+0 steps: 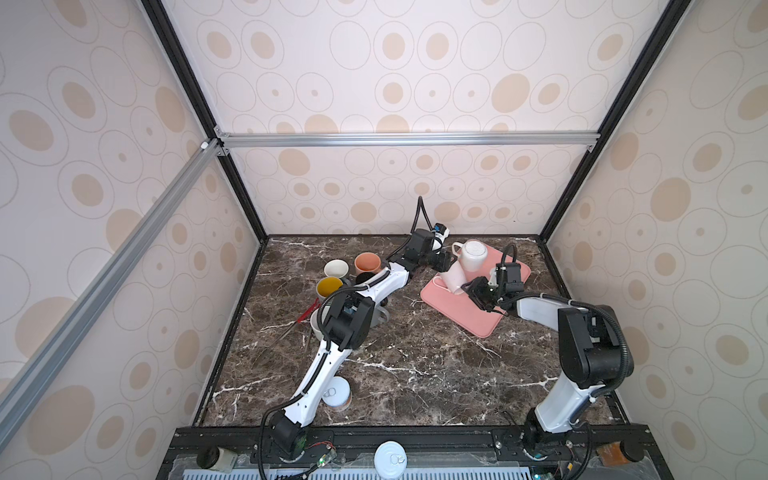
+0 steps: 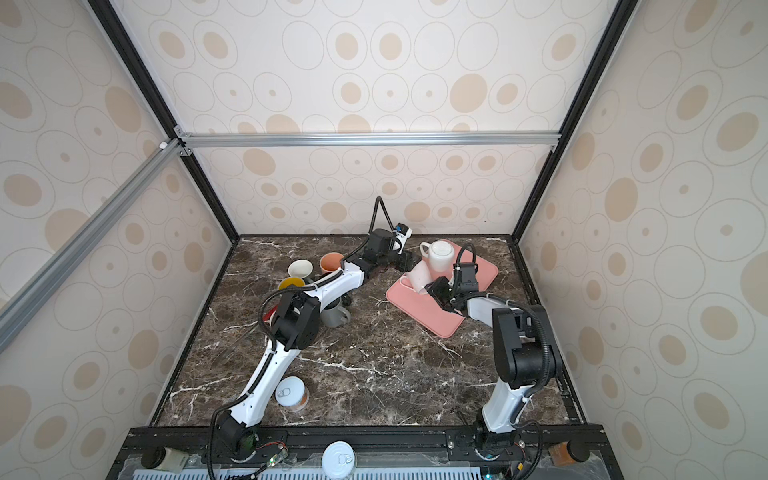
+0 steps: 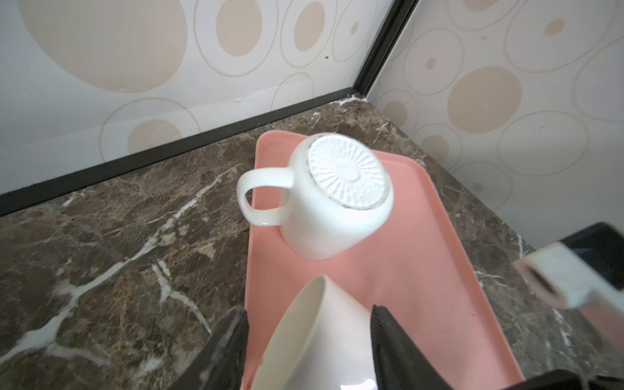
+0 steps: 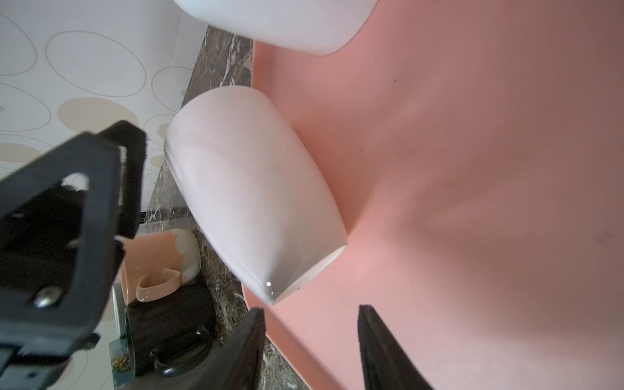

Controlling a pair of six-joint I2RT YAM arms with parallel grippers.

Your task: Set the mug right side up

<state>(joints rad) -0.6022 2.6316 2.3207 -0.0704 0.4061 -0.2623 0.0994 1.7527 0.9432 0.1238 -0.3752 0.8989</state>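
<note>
Left wrist camera looks along my left gripper (image 3: 309,310). Its jaws stand apart on either side of the mug (image 3: 324,337), let go rather than clamped. One finger (image 3: 388,341) lies along the mug's outer wall. The other finger (image 3: 233,341) is clear of it, with a strip of pink tray (image 3: 422,270) showing between, so I grip nothing there.

This view alone shows the mug's cream inside, turned sideways. It also shows the upturned mug (image 3: 337,202) whole, with its ribbed base up and its handle out over the tray's edge.

Right wrist camera shows my right gripper (image 4: 311,309) parted and empty, with only tray between its fingers. The mug (image 4: 250,189) leans just ahead of them, base edge down on the tray and rim lifted, neither upright nor fully inverted. I cannot tell whether one fingertip touches the base. This view also catches a peach cup (image 4: 158,266) and a black mug (image 4: 169,331) on the table beyond.

In both top views the tray (image 1: 478,320) sits at the back right of the table (image 1: 395,374). The mug (image 1: 453,276) leans near the tray's left edge, between my two grippers, with the upturned mug (image 1: 471,253) just behind it.
</note>
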